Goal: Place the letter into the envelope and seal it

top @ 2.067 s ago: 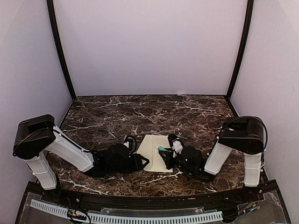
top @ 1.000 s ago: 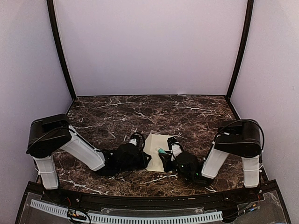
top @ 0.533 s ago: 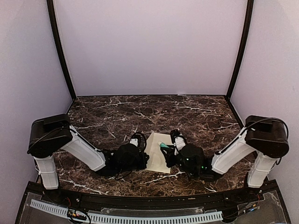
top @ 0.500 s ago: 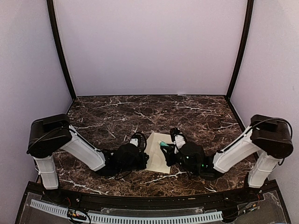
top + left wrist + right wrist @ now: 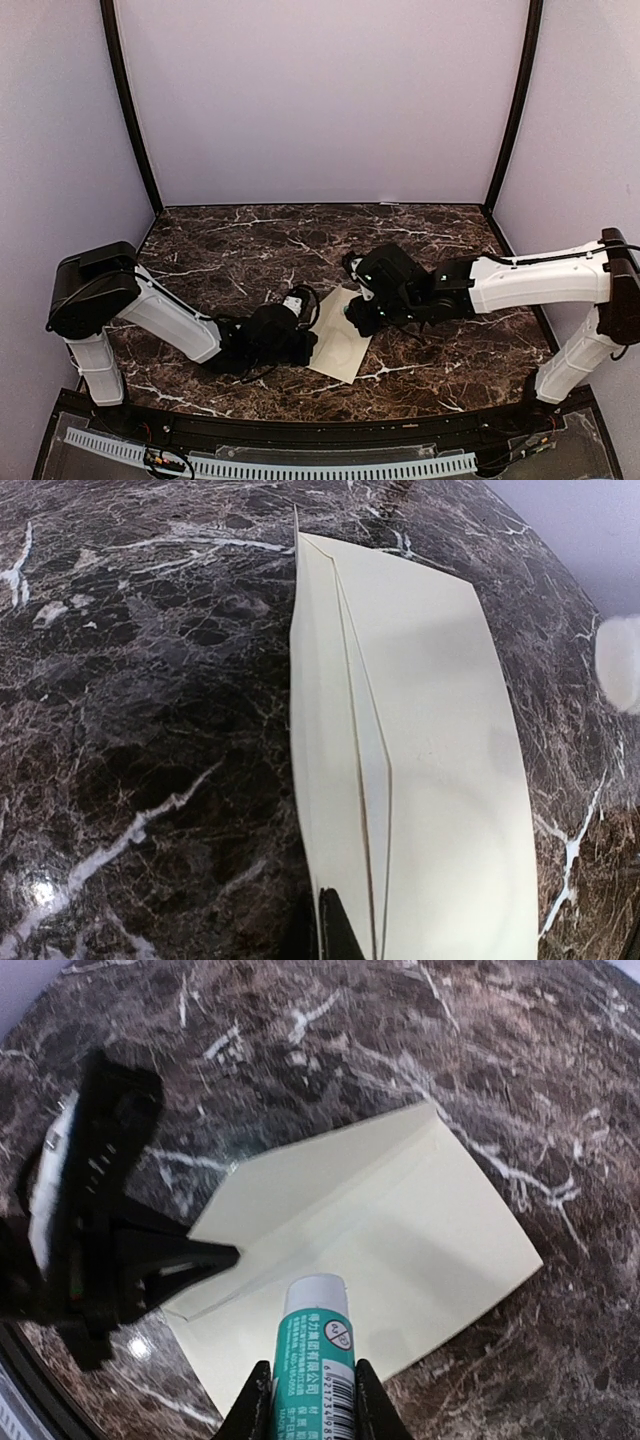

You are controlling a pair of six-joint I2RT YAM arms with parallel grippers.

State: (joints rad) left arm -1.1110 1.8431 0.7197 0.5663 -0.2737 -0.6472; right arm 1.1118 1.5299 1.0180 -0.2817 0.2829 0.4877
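1. Dark marble table (image 5: 240, 250) is carrying everything. On it we are seeing the left gripper (image 5: 325, 932) with its jaws closed, its tip touching the envelope's 9 o'clock edge. Whether paper is nipped between the jaws we cannot tell.
2. The envelope (image 5: 430, 730) is lying flat near the table's middle, its flap lifted open. The letter is not showing, and we are supposing it is already inside.
3. At the envelope's 1 o'clock the right gripper (image 5: 305, 1405) is clamping a glue stick (image 5: 312, 1345), which is hanging above the paper.
4. We are judging the sealing step to be in hand. The next move is calling for the stick to run along the flap's edge while the left tip is pinning the envelope, and then for the flap to be pressed shut.
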